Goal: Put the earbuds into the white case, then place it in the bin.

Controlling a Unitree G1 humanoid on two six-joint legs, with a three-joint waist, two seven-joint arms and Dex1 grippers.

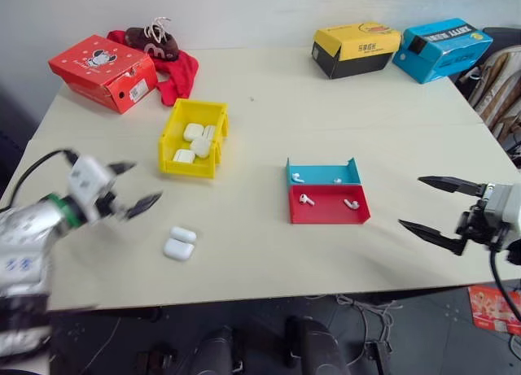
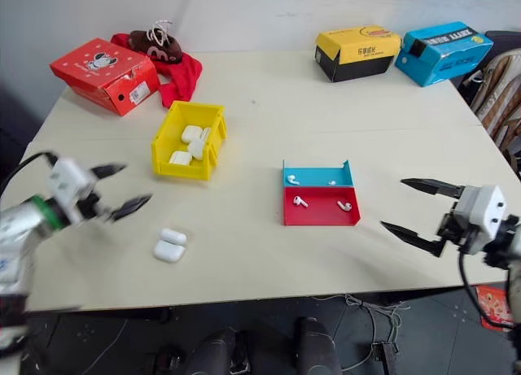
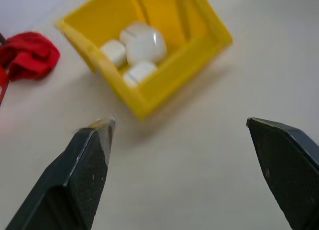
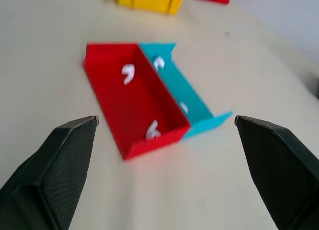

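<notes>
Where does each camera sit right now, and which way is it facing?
Head eyes: above the table, looking forward and down; left tool and right tool show, both open.
Left wrist: along its fingers toward the bin holding white cases.
Right wrist: along its fingers toward the red and blue tray with earbuds.
Shared: the bin shows in both wrist views.
</notes>
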